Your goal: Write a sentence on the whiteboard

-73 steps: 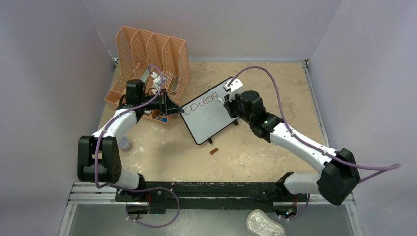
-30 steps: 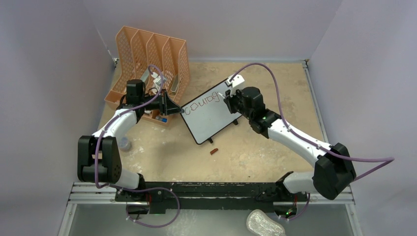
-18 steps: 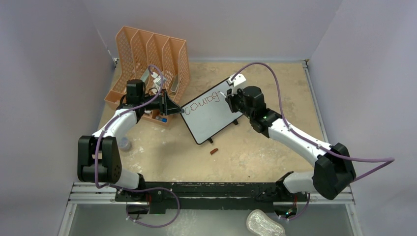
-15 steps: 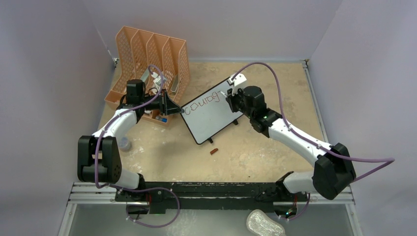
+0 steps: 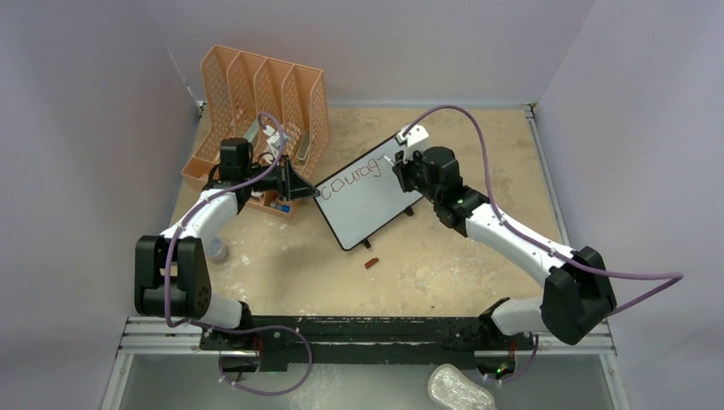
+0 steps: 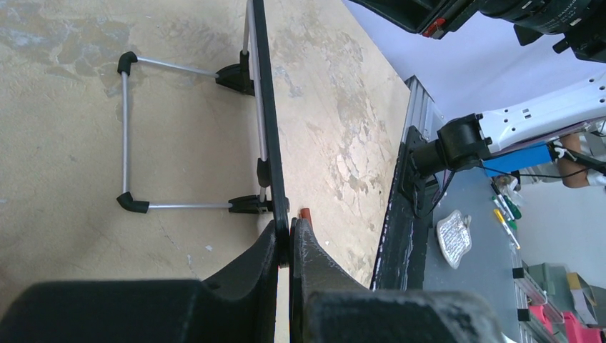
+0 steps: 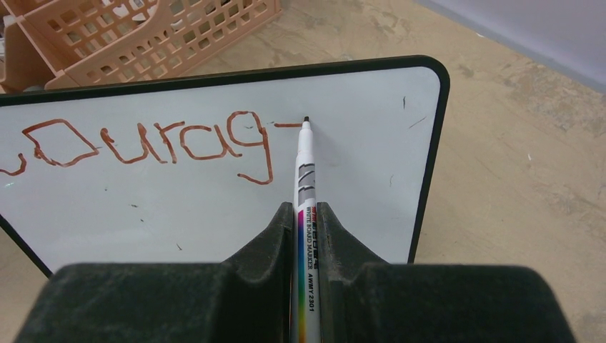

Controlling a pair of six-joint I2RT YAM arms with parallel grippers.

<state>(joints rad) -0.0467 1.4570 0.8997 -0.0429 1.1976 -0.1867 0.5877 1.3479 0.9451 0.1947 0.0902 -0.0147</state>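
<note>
The whiteboard (image 5: 369,198) stands tilted at mid-table; it also shows in the right wrist view (image 7: 214,186) and edge-on in the left wrist view (image 6: 266,136). The sentence (image 7: 150,143) reads "courag" in reddish-brown marker plus a short dash, also visible in the top view (image 5: 350,178). My left gripper (image 5: 312,191) is shut on the whiteboard's left edge (image 6: 284,239). My right gripper (image 5: 401,166) is shut on a white whiteboard marker (image 7: 306,179), its tip on the board at the dash's right end.
An orange perforated file organizer (image 5: 256,111) stands at the back left behind my left arm, also in the right wrist view (image 7: 143,28). A small red-brown cap (image 5: 370,263) lies in front of the board. A clear cup (image 5: 216,249) sits at the left.
My right gripper has moved the marker right along the first line, finishing the "g" and drawing a short dash after it. The left arm and board have not moved.
</note>
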